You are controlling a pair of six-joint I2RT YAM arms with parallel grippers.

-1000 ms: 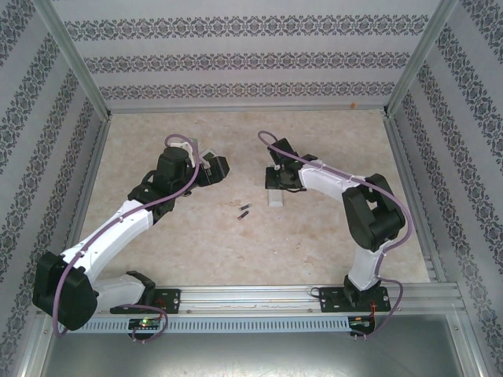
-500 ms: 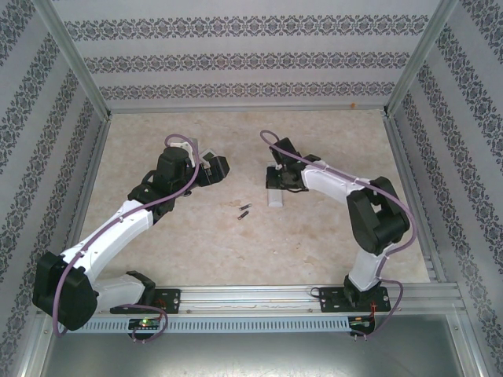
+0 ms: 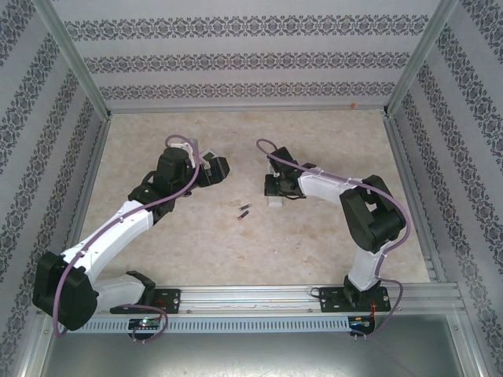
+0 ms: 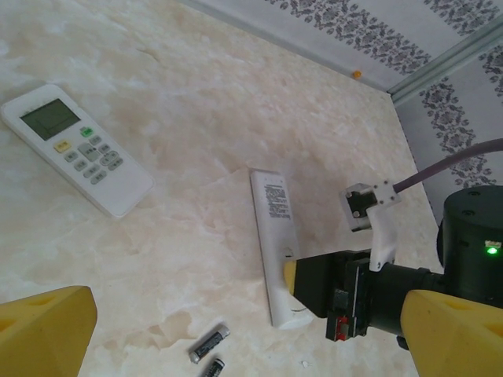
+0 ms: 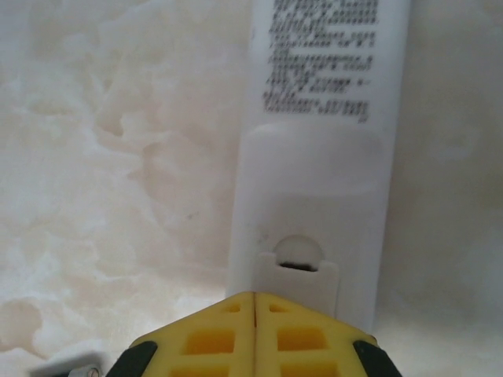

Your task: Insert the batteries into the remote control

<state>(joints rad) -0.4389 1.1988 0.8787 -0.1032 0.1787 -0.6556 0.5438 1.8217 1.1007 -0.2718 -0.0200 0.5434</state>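
Your right pincer [image 5: 255, 300] has eased nearer, closed, tips at the near end of the face-down remote control [image 5: 314, 196]. Your left pincer [image 3: 218, 167] gapes empty. Two batteries [image 4: 208, 344] lie on the desk [image 4: 196, 94], near-left of it.

On the beige marbled bench [image 3: 330, 141], a slim white plastic remote control [image 4: 273, 228] lies face down near the middle, its length running away from the arms. The right gripper [image 5: 255, 326] sits right at its near end. Two small dark cylindrical batteries [image 4: 208, 343] with copper ends lie side by side on the bench, just left of that end and a little nearer. A wider white remote [image 4: 75, 149] lies face up farther left and behind, well apart, beside the left gripper [image 3: 217, 168].
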